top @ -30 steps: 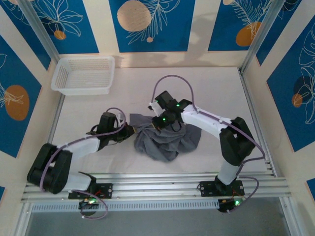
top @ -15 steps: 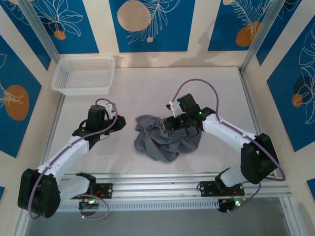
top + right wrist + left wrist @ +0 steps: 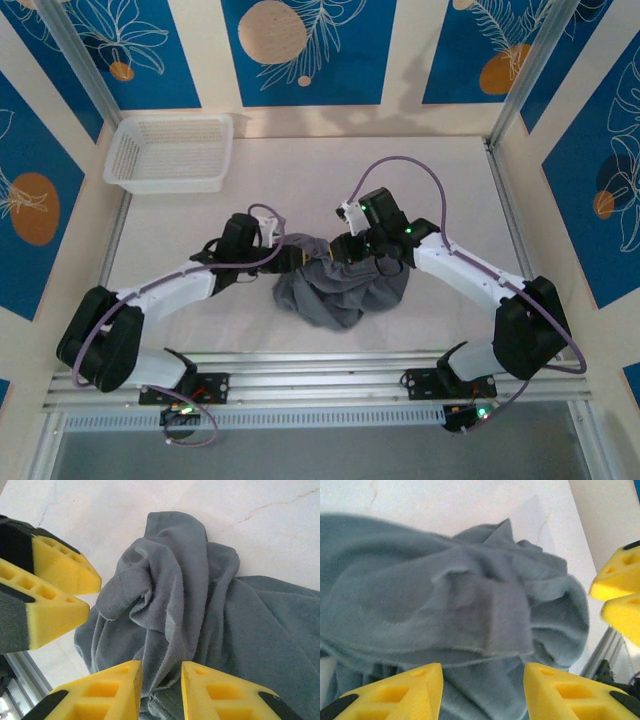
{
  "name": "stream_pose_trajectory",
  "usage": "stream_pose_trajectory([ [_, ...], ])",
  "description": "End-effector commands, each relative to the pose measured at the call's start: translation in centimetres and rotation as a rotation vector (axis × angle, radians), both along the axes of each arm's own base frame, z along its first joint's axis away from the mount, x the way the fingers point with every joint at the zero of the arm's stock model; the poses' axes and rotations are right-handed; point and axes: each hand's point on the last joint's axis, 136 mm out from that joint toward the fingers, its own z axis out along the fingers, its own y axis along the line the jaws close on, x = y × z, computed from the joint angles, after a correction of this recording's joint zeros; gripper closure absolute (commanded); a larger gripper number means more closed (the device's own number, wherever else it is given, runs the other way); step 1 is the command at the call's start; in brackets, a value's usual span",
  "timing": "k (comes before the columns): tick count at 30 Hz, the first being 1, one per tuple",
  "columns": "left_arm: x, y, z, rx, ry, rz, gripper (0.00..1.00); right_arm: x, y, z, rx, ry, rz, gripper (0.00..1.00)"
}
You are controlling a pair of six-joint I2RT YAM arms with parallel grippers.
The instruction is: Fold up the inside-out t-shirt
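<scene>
Near the middle of the pale table (image 3: pixel 300 170), the plain dark grey t-shirt of thin soft fabric (image 3: pixel 340 290) lies crumpled; it should handle light and limp, best pinched at a hem or sleeve edge. The left gripper (image 3: pixel 481 680) stands released before the cloth; the right gripper (image 3: pixel 161 672) is above it, part open and empty.

mid-table: crumpled t-shirt (image 3: pixel 335 285) is hogging the centre | left gripper (image 3: pixel 296 258) and right gripper (image 3: pixel 335 250) are crowding each other at its far-left edge, hardly any gap lying between them | far-left corner: white basket (image 3: pixel 170 152) is blocking that spot | table (image 3: pixel 440 170): far strip and right side are lying wide open for passing
</scene>
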Motion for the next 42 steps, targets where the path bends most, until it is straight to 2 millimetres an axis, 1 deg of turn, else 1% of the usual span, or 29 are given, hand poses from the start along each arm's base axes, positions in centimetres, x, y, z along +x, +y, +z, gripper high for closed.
stream_pose_trajectory([
  [1,2.3,0.6,1.2,0.088,-0.129,-0.022,0.55,-0.2,-0.1,1.5,0.009,-0.043,0.006,0.71],
  [5,2.3,-1.7,2.1,-0.054,-0.054,-0.115,0.58,-0.4,-0.2,1.5,0.014,-0.045,0.006,0.71],
  [7,2.1,-2.5,1.6,-0.084,-0.003,-0.148,0.58,-0.4,-0.2,1.6,0.02,-0.042,0.004,0.7],
  [11,2.0,-2.1,0.0,-0.06,0.024,-0.127,0.57,-0.4,0.1,1.6,0.03,-0.041,0.009,0.69],
  [13,1.9,-2.2,-0.4,-0.062,0.04,-0.129,0.59,-0.4,0.2,1.7,0.03,-0.043,0.011,0.68],
  [16,1.6,-2.4,-0.4,-0.079,0.056,-0.141,0.64,-0.3,0.2,1.7,0.027,-0.044,0.011,0.67],
  [18,1.3,-2.2,-0.6,-0.07,0.062,-0.141,0.71,-0.3,0.2,1.8,0.027,-0.045,0.011,0.67],
  [20,1.0,-1.8,-0.9,-0.047,0.07,-0.138,0.82,-0.3,0.3,1.8,0.027,-0.046,0.012,0.67],
  [23,0.7,-1.2,-0.6,-0.016,0.063,-0.134,0.96,-0.3,0.2,1.8,0.023,-0.047,0.011,0.67],
  [24,0.6,-0.9,-0.3,-0.007,0.053,-0.132,0.99,-0.3,0.2,1.8,0.023,-0.048,0.01,0.67],
  [26,0.8,-0.1,0.9,0.021,0.02,-0.123,1.0,-0.5,0.5,1.6,0.031,-0.038,0.025,0.65],
  [27,0.9,0.4,1.4,0.043,0.001,-0.118,1.0,-0.8,0.8,1.5,0.038,-0.03,0.04,0.6],
  [28,1.0,1.0,2.1,0.076,-0.029,-0.114,1.0,-1.0,1.1,1.1,0.031,-0.023,0.05,0.51],
  [29,1.1,1.7,2.7,0.121,-0.058,-0.105,1.0,-0.9,1.2,0.4,-0.002,-0.025,0.03,0.33],
  [30,1.2,2.3,3.1,0.163,-0.08,-0.097,1.0,-0.7,1.2,-0.5,-0.038,-0.018,0.006,0.24],
  [32,1.4,3.7,4.0,0.25,-0.132,-0.071,1.0,-0.5,1.5,-2.1,-0.082,0.024,-0.015,0.18],
  [34,1.6,5.2,4.9,0.32,-0.173,-0.032,1.0,-0.3,1.6,-3.7,-0.14,0.033,-0.029,0.18],
  [35,1.8,6.2,5.3,0.362,-0.196,0.005,1.0,0.2,1.2,-4.5,-0.186,0.014,-0.058,0.19],
  [37,2.1,8.1,6.0,0.441,-0.242,0.07,1.0,1.0,-0.2,-5.6,-0.269,-0.021,-0.114,0.26],
  [39,2.3,10.0,6.5,0.514,-0.284,0.135,1.0,1.6,-1.5,-6.2,-0.329,-0.05,-0.154,0.34],
  [40,2.3,10.8,6.6,0.544,-0.303,0.155,1.0,1.7,-2.1,-6.4,-0.347,-0.06,-0.162,0.37],
  [42,2.1,11.3,6.4,0.574,-0.318,0.154,1.0,1.9,-3.2,-6.5,-0.386,-0.087,-0.182,0.39],
])
